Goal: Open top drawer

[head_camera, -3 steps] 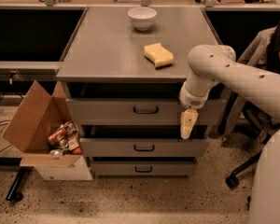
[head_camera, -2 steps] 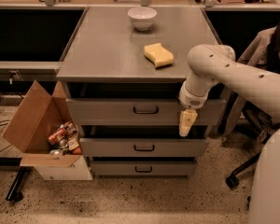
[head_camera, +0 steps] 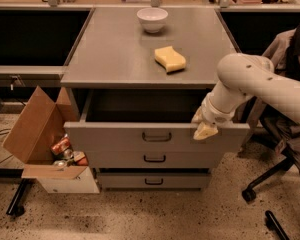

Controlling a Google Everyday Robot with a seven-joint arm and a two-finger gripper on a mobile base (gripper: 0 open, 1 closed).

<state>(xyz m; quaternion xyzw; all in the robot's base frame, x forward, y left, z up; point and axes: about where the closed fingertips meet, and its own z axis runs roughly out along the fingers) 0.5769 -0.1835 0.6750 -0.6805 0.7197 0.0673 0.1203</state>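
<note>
Drawer status: the top drawer (head_camera: pixel 115 134) is found pulled well out from under the worktop (head_camera: pixel 115 54). Its dark box is exposed, and its front stands forward of the two lower drawer fronts (head_camera: pixel 120 159), which are shut. The black loop handle (head_camera: pixel 156 136) at the centre of the front is not held.

The pincer (head_camera: pixel 205 130) is located at the upper edge of the drawer front, right of the handle and near the right end. It is partly spread and closing on the edge. The task is judged to be still under way.

Hazards:
- If the drawer is drawn further, it may be run hard against its stop or pulled off its runners.
- If a pull is applied from this off-centre spot, the drawer may be skewed and jammed.
- If the arm is swung away to the right, the office chair (head_camera: pixel 270 179) standing close by may be struck.

The sponge (head_camera: pixel 170 59) and bowl (head_camera: pixel 152 19) on the worktop, and the cardboard box (head_camera: pixel 32 129) on the floor at the left, are well apart from the pincer.
</note>
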